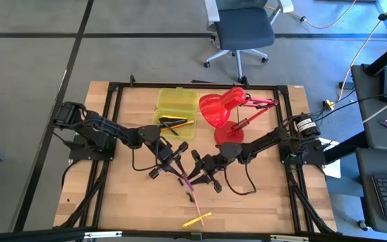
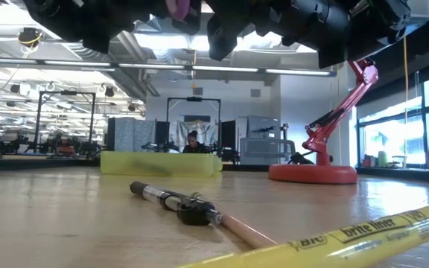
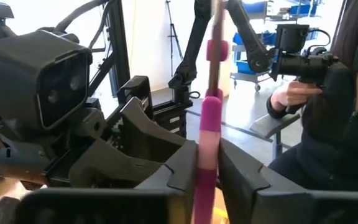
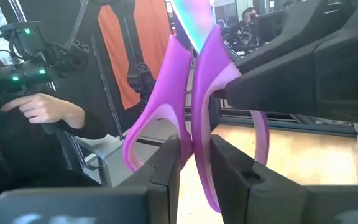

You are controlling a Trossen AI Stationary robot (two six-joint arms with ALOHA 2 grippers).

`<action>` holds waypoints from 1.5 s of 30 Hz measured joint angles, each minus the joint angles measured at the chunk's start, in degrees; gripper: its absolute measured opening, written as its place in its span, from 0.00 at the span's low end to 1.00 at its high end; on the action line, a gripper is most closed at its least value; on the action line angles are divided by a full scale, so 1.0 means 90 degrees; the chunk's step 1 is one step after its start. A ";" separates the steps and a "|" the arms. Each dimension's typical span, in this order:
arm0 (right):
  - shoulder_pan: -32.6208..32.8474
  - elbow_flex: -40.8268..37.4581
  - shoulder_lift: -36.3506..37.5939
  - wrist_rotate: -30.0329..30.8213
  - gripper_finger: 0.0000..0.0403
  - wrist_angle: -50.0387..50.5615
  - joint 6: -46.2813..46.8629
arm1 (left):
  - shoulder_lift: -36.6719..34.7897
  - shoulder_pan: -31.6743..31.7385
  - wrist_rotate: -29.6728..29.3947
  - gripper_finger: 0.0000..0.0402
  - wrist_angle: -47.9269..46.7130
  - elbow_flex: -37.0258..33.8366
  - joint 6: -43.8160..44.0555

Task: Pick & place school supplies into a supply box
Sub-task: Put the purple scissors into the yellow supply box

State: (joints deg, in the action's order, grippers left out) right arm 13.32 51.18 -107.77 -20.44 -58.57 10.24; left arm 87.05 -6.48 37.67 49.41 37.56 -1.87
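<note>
Gripping the scissors (image 4: 194,106) together above the middle of the table, both grippers (image 1: 180,161) (image 1: 205,173) seem clamped; some pens (image 1: 173,123) lie boxed, a pencil (image 2: 199,210) and highlighter (image 1: 197,219) remain.

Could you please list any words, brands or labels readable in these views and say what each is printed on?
"BIC" and "brite liner": printed in black along the yellow highlighter lying nearest the low camera.
The black pen behind it shows no legible print.
Nothing readable on the supply box, the red lamp or the scissors.
</note>
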 joint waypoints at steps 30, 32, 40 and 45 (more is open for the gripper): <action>-0.0190 -0.0005 0.0007 0.2363 0.62 0.3147 0.1338 | -0.0974 0.1128 -0.1037 0.06 -0.3043 -0.0011 -0.0224; -0.0112 -0.0005 0.0007 0.2455 0.62 0.3254 0.1348 | -0.1273 0.1275 -0.1998 0.06 -0.3764 -0.0010 -0.0544; 0.0010 -0.0005 0.0007 0.2490 0.62 0.4006 0.1361 | -0.1871 0.1914 -0.5956 0.06 -0.5712 -0.0010 -0.1084; 0.0004 -0.0007 0.0007 0.2491 0.62 0.4109 0.1518 | -0.1583 0.2233 -0.6286 0.06 -0.6469 -0.0010 -0.0889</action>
State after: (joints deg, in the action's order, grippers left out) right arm 13.36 51.11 -107.70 1.99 -21.58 23.90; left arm 72.80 13.61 -18.90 -8.81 37.47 -9.87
